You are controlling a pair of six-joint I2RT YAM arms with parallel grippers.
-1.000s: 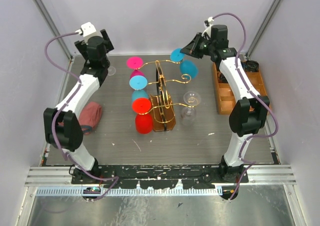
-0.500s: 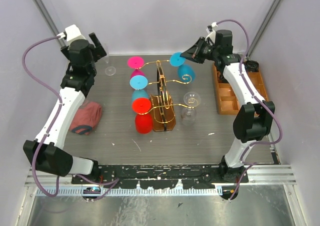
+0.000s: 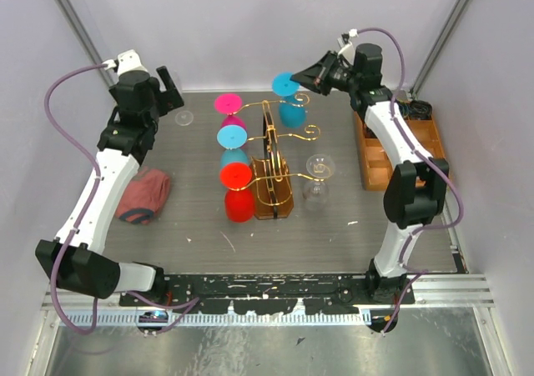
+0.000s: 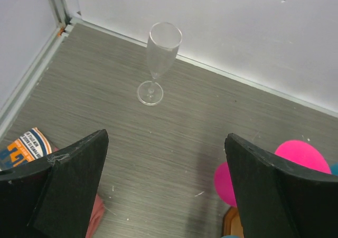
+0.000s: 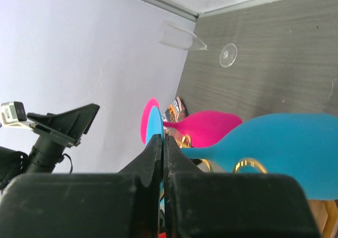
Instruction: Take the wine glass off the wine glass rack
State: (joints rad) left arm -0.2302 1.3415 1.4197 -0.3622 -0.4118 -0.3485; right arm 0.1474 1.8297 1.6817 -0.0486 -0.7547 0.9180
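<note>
The table [image 3: 192,218] is matt grey with a wood grain. The rack [image 3: 271,184] is shiny gold metal wire. The blue wine glass [image 3: 292,112] and the pink glass [image 3: 225,103] look opaque and smooth; the flute [image 4: 158,53] at ten o'clock of the rack is clear, glossy glass. At three o'clock a tray [image 3: 367,163] of orange-brown wood; at nine o'clock a soft red cloth [image 3: 142,194]. The left gripper [image 4: 165,137] has matt black plastic fingers [image 4: 74,180]

Clear flute [image 4: 157,58] upright on table [image 4: 222,111] nr back wall. Left tool [image 4: 165,137] fingers wide apart. Pink glass [image 4: 296,153] btm right.
</note>
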